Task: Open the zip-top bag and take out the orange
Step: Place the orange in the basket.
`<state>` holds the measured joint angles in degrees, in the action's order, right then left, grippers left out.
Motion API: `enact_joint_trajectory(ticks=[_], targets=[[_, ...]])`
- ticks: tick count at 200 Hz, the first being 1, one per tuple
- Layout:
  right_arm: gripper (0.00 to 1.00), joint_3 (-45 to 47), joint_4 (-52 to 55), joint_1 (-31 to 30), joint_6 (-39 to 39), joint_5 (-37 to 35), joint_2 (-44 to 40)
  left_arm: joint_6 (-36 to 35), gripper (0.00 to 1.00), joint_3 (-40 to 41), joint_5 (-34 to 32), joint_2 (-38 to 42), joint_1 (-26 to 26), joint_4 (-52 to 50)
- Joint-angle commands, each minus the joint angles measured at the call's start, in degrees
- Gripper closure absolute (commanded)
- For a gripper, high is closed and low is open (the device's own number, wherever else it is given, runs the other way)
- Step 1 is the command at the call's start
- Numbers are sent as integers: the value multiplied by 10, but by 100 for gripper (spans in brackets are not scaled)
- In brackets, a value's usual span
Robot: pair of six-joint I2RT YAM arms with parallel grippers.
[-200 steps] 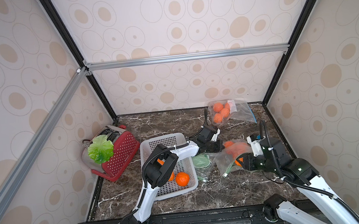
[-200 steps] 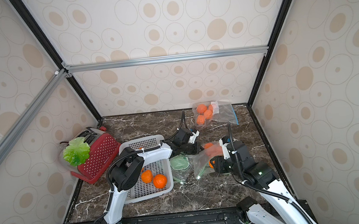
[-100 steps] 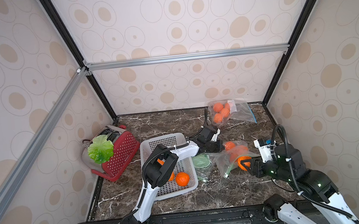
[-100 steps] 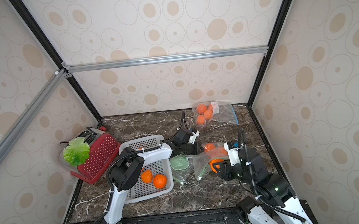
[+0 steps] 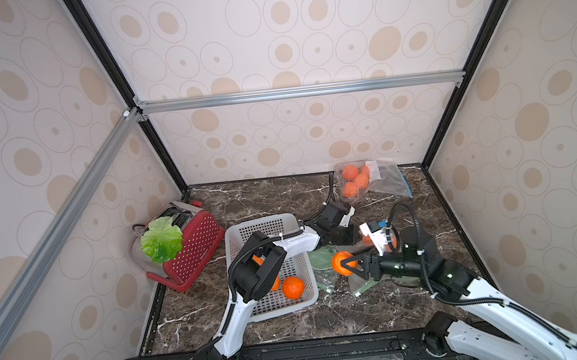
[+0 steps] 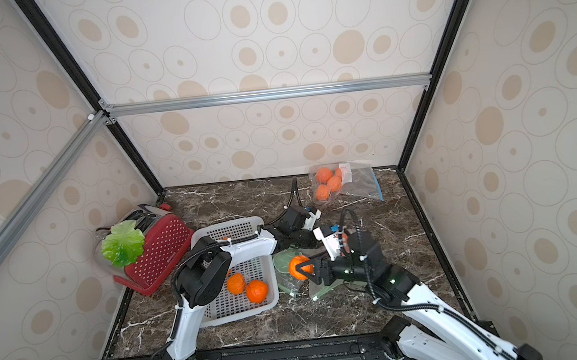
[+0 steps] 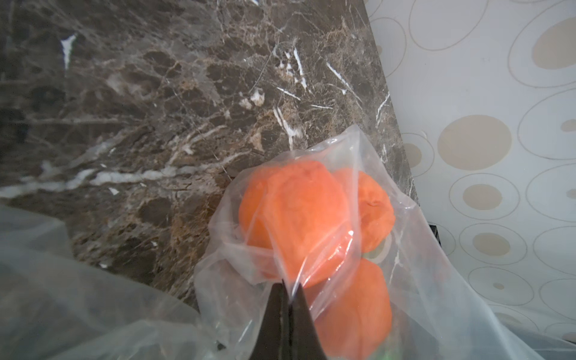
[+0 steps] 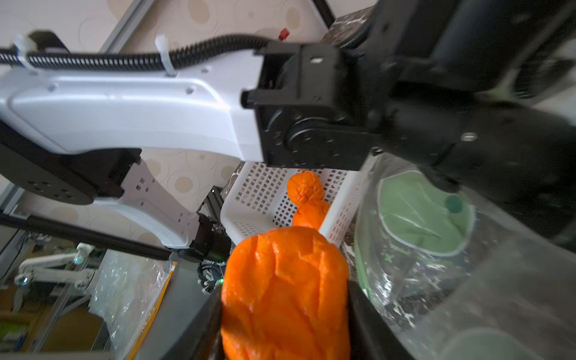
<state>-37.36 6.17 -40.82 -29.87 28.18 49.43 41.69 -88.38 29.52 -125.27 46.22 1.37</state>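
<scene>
Wrist views: right end effector (image 8: 282,314) half-open, gripping orange (image 8: 283,274); left end effector (image 7: 288,297) closed on zip-top bag (image 8: 414,274).

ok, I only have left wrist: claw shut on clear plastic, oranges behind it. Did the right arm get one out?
Observer: Yes. The right claw is shut on an orange, bare, outside the bag.
Operator: Where is it?
Observer: Above the bag, beside the white basket, not over it.
Operator: Anything in there?
Observer: At least two oranges; the left arm hides part.
</scene>
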Motion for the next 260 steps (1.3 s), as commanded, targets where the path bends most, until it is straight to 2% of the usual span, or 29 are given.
enact_joint_trajectory(ticks=[1,17,36,57,106,147,163,202,232,260], targets=[[57,-31,-119,-51,17,-45,61,-10,100,-5,15,-1,-6,17],[59,-10,-187,-64,5,-58,98,-11,100,0,19,4,-11,22],[59,10,-226,-100,37,-112,131,-16,100,4,29,9,-14,27],[57,12,-271,-133,54,-138,185,-21,100,3,35,9,-15,30],[55,2,-325,-176,78,-220,273,-25,100,9,45,14,-22,30],[38,-17,-305,-181,84,-253,305,-27,100,13,47,19,-22,29],[31,-17,-301,-182,85,-263,301,-27,100,14,47,21,-22,29],[7,-15,-275,-182,101,-271,270,-27,100,15,46,21,-23,29],[10,-3,-222,-181,126,-312,195,-27,100,10,41,25,-24,26],[15,-18,-66,-181,145,-360,78,-23,100,5,25,36,-26,27]])
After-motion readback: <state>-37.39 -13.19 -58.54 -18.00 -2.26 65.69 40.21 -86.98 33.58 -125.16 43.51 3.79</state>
